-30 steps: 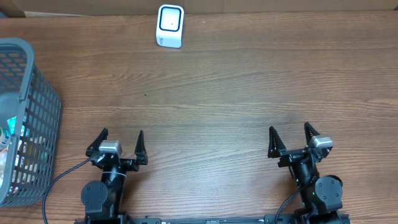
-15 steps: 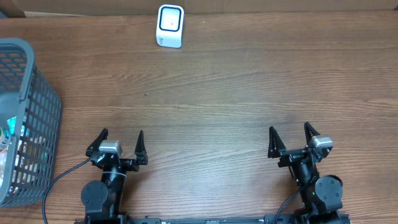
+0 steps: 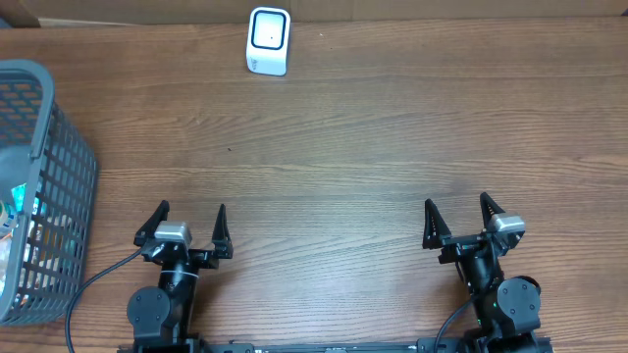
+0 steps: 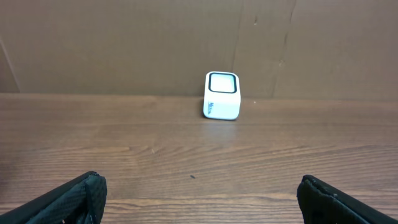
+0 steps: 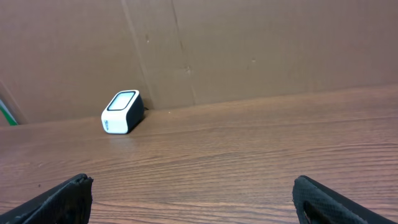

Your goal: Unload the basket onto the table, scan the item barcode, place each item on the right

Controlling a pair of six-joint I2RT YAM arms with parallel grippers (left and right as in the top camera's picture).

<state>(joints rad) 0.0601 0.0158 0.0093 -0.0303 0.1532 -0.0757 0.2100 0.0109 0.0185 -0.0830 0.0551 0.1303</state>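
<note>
Start of a barcode scan. The left tool (image 3: 191,210) and right tool (image 3: 456,202) stand wide and empty at the near edge of the desk (image 3: 343,147). The item (image 3: 18,196) lies in the basket (image 3: 69,147), far left; the scanner (image 3: 268,40) stands at the far edge. We judge that a reach could snag the mesh wall or tip the basket. The frame cuts off the basket, so we cannot make out the item's shape or barcode.

Premises: a robot test station staged as a shop checkout. Evidence: a wood-grain surface (image 3: 343,147) backed by plain cardboard panels (image 4: 124,43), a white barcode scanner (image 3: 268,40) at its far edge, and a grey plastic shopping basket (image 3: 59,176) at left.
</note>
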